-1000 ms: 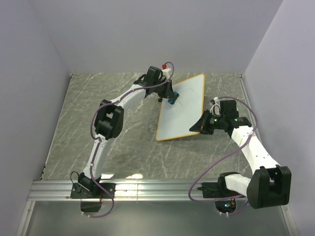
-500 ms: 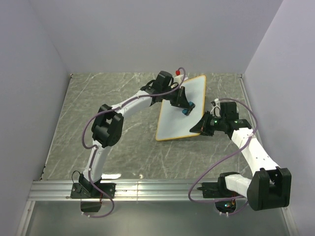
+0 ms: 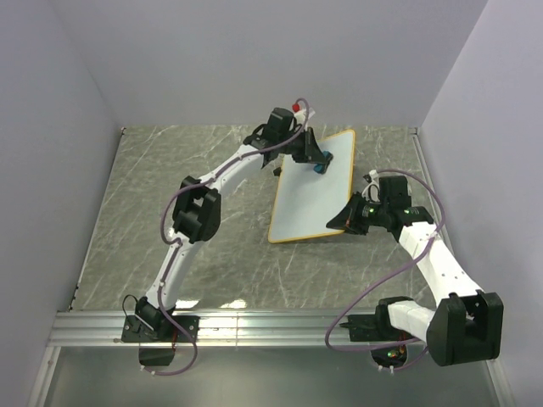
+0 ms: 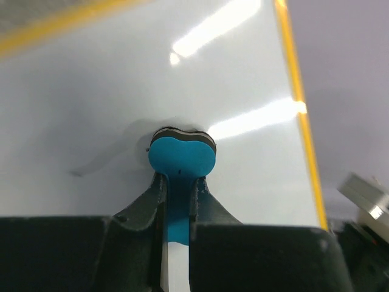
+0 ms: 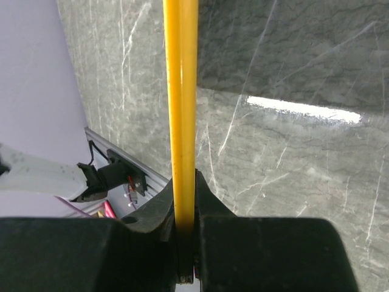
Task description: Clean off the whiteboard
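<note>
The grey marble-look table (image 3: 195, 153) sits inside plain pale walls, and in the middle of it is the flat white whiteboard (image 3: 312, 197) with its thin orange-yellow rim. The left gripper (image 3: 312, 159) reaches over the far end of the whiteboard. Its fingers are squeezed tight on a small blue bow-tie eraser block (image 4: 182, 157), which presses its dark felt side onto the white face. The right gripper (image 3: 348, 219) is at the whiteboard's near right edge, with its fingers pinched on the yellow rim (from that wrist you see the rim edge-on).

What could go wrong? If the left arm pushes too hard, the whiteboard could twist or slip out of the right pinch, because only a thin bit of rim is held. The eraser block is not far from the rim, so a long wipe could slide it off the whiteboard.

It is hard to see if any writing is left. A faint grey patch by the eraser block could be shadow or smear. I can't tell if the whiteboard's held side is lifted off the table.
</note>
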You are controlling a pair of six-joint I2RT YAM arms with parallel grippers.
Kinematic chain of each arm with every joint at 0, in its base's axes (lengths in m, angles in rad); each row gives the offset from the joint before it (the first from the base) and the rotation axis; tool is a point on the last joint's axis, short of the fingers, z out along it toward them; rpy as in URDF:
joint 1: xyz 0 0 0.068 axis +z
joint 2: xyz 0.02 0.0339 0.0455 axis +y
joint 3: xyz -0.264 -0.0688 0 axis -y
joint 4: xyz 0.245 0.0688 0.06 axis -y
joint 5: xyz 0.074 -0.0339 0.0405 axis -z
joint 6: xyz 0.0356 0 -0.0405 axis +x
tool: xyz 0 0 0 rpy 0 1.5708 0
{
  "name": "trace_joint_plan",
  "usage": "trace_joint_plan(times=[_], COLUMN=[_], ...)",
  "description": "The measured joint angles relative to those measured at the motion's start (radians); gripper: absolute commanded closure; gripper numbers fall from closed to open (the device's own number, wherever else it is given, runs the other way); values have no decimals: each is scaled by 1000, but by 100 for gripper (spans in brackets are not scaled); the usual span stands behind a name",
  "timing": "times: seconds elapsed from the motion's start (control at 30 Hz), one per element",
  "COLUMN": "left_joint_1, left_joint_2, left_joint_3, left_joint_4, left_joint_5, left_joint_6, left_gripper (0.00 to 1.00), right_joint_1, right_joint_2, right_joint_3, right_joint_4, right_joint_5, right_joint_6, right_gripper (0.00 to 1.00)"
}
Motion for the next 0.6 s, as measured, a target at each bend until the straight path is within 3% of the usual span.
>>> trace_joint_plan(times=[0.1,0.6], left_joint_1=[36,140], left_joint_2=[76,182], left_joint_3=[89,153], left_joint_4=[12,-42], left_joint_5=[-28,-80], left_joint_6=[-11,44], left_gripper=[100,100], right_joint_1=[14,71], right_joint_2=[-1,5], right_joint_3=[11,81], right_joint_4=[-12,-97], right_joint_5=[16,84], right_joint_6=[0,-8], right_gripper=[100,100])
